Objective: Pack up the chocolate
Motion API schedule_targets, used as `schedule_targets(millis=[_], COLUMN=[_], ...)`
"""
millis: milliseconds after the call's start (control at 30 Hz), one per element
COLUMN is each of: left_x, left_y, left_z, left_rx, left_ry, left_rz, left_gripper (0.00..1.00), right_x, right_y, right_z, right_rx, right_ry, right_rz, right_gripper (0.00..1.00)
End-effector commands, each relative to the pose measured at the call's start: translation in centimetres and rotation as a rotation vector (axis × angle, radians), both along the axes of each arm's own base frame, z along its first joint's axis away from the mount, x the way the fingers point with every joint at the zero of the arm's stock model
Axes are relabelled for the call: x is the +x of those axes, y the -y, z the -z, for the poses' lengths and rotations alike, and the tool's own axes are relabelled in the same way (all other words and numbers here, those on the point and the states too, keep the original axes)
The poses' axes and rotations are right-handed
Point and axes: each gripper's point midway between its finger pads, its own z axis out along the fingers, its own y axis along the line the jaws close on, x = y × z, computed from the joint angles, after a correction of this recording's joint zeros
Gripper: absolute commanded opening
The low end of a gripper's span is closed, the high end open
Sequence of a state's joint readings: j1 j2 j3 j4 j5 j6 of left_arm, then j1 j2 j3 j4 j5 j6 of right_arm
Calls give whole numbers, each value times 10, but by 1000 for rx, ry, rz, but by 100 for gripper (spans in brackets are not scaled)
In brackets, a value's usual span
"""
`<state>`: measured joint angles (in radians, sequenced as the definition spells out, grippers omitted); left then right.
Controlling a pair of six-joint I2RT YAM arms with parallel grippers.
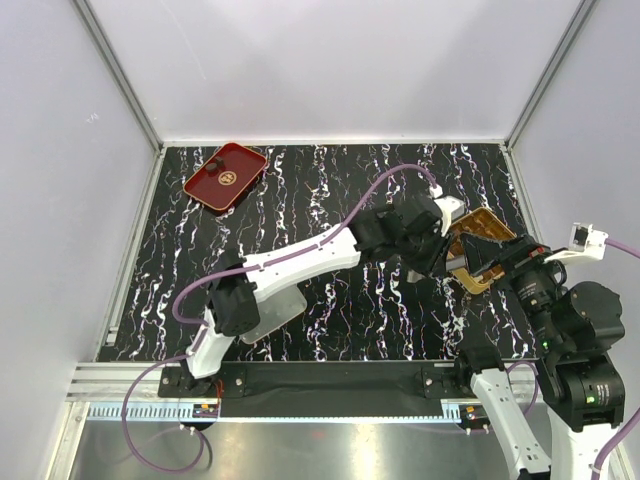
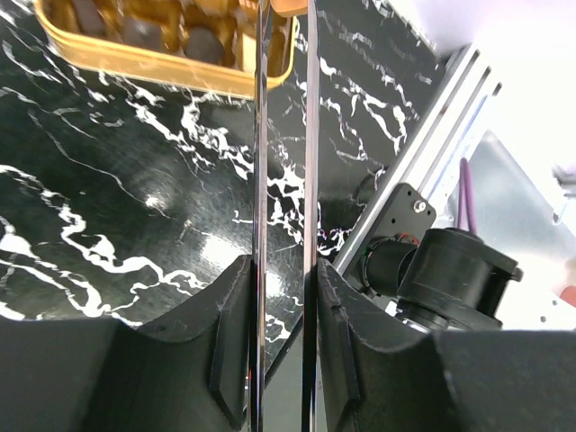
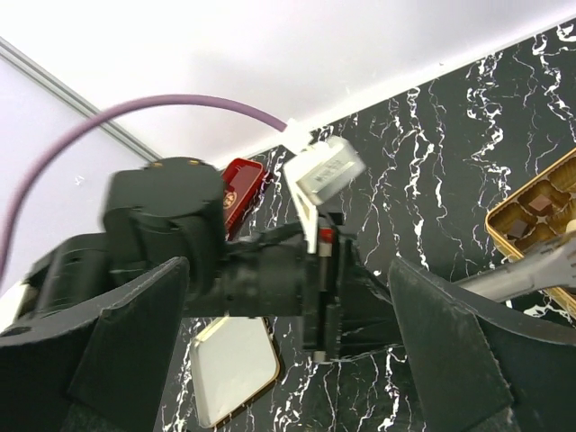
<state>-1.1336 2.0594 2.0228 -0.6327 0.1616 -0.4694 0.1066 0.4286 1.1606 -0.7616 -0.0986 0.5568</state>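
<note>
Left gripper (image 2: 283,270) pinches thin metal tongs (image 2: 310,135), fingers narrowly parted. Its camera catches dark chocolate (image 2: 139,31) in the gold box (image 2: 162,67), unclear from above. Right gripper (image 3: 288,270) gapes wide, empty. Red tray (image 1: 243,163): emblem unreadable.

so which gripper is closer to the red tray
left. the left gripper, shut on tongs, is at the gold box, well right of the red tray in the far left corner; the right gripper, open, is even further right.

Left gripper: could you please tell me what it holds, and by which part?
The left gripper holds metal tongs, its fingers squeezing the two arms from outside, tips pointing toward the gold box.
</note>
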Motion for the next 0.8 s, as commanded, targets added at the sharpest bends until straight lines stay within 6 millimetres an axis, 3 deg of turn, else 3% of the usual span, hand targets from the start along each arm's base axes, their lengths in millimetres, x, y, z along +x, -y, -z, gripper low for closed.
schedule_targets(millis=[0, 400, 767], left_x=[3, 7, 20], left_y=[21, 47, 62], left_z=[-31, 8, 30], left_rx=[-127, -134, -128], left_ry=[26, 13, 48], left_rz=[26, 65, 55], left_gripper=[32, 32, 33], right_x=[-6, -4, -2], right_y=[-1, 1, 2], right_z=[-8, -6, -5], right_rx=[17, -1, -15], right_ry=[25, 21, 16], right_rz=[-8, 3, 7], right_gripper=[100, 100, 100])
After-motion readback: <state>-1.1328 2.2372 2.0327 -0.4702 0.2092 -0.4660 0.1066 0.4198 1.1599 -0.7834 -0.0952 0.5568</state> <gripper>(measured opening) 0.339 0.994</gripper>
